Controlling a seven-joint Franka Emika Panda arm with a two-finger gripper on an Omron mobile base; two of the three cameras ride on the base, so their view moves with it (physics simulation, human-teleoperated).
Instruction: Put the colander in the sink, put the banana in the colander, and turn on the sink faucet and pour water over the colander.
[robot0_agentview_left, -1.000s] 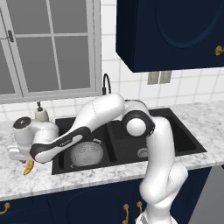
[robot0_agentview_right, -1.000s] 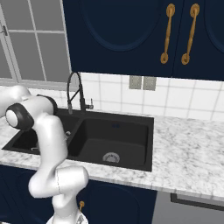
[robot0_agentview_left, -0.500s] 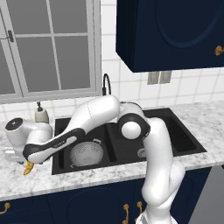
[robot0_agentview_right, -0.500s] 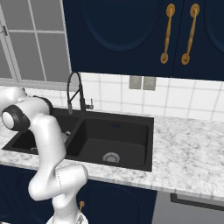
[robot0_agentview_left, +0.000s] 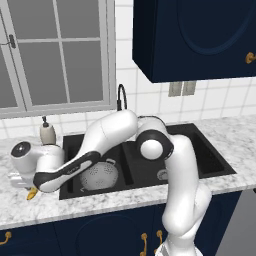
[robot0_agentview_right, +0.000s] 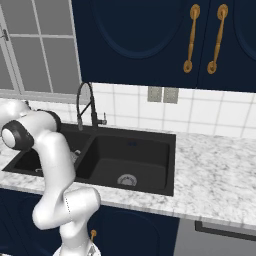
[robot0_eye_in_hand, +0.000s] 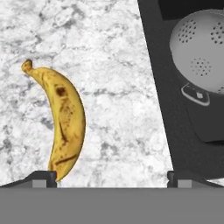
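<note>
The banana (robot0_eye_in_hand: 64, 120) lies flat on the marble counter (robot0_eye_in_hand: 109, 52), just left of the sink (robot0_agentview_left: 210, 160), its stem end pointing away in the hand view and its near tip right by one fingertip of the claw. The colander (robot0_agentview_left: 99, 174) already sits in the left basin, so by my reading the first step is done and the banana pickup is the one in hand.

The gripper (robot0_eye_in_hand: 112, 177) hovers low over the counter with its jaws spread wide and nothing between them. Trouble is, the banana sits off to one side of the gap, not centred, so the next move calls for a sideways shift or a turn of the wrist to straddle the fruit across its narrow width before coming down and closing.

From the left base view, the arm is folded hard across the sink, elbow high over the basins, forearm sloping down to the counter, and the yellow tip peeks out under the hand. The faucet (robot0_agentview_right: 86, 102) stands untouched behind the basins, no water running.
</note>
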